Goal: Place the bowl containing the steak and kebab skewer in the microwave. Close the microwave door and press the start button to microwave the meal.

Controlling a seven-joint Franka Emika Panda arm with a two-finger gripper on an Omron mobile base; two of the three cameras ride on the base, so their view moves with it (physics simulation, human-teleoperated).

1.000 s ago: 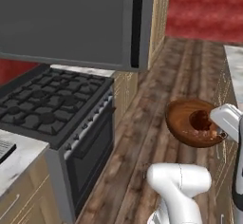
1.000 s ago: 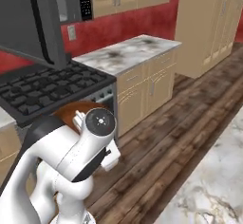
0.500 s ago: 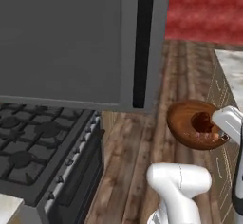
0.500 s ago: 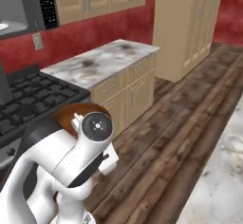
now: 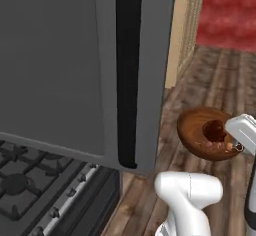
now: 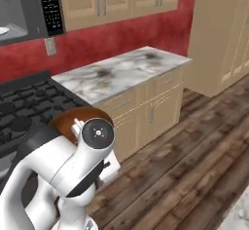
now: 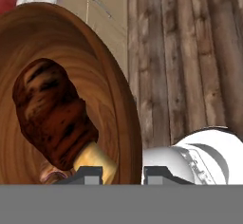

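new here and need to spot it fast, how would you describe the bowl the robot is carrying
Start at the big grey microwave door hanging open above the stove. Right of it, over the wood floor, the gripper holds a round brown wooden bowl with dark reddish meat inside.

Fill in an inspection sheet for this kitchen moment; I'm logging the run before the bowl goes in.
Surface: marble counter beside the black stove, bare.
Job's things: wooden bowl with dark meat, held in the air over the wood floor; microwave up high, its door swung open.
Clutter: nothing seen.
Grippers: gripper shut on the bowl's rim, one of the fingers inside.
Cables: nothing seen.
Surroundings: red wall, beige cabinets.
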